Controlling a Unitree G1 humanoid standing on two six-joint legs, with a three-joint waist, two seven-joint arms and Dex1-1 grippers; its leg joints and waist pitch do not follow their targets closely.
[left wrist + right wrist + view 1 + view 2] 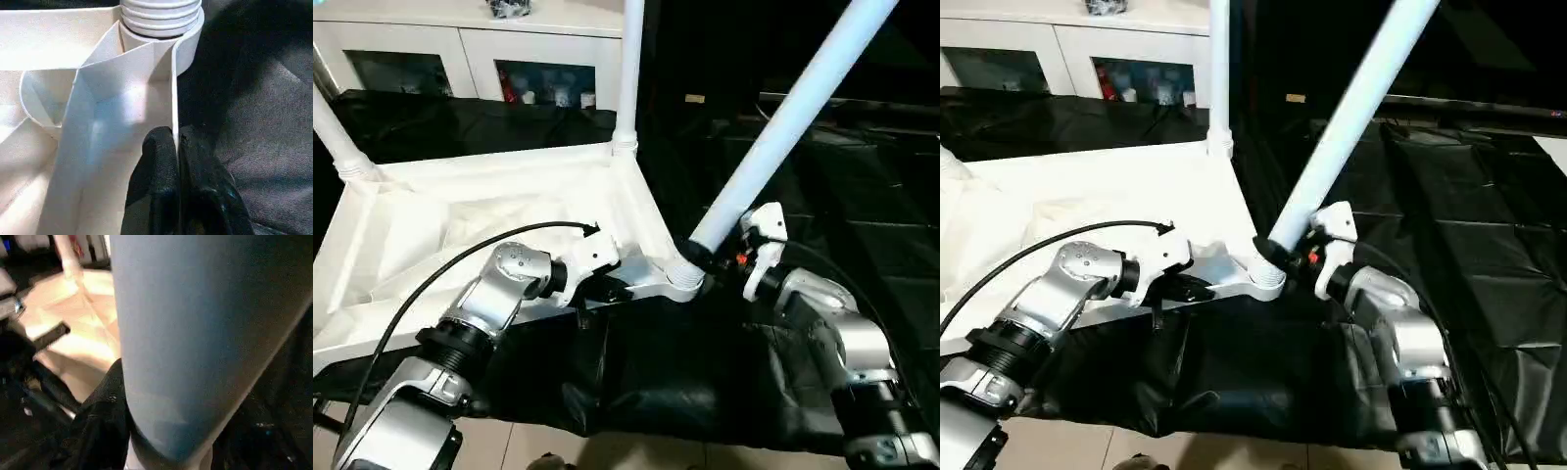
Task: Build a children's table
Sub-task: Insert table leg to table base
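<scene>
The children's table top point(460, 225) lies upside down on black cloth, ribs facing up. Two white legs stand in its far corner sockets, one at the far right corner point(629, 69) and one at the far left point(335, 132). A third leg point(793, 108) leans up to the right, its lower end at the near right corner socket point(685, 279). My right gripper point(707, 257) is shut on this leg just above the socket; one black finger point(100, 426) hugs the tube point(195, 333). My left gripper point(178, 147) is shut on the top's thin rim wall point(173, 88) beside that socket.
A white cabinet with glass doors point(460, 54) stands behind the table top. Black cloth point(862, 196) covers the work surface to the right and near side. A black cable point(431, 284) arcs over my left forearm. Pale floor point(636, 455) shows at the near edge.
</scene>
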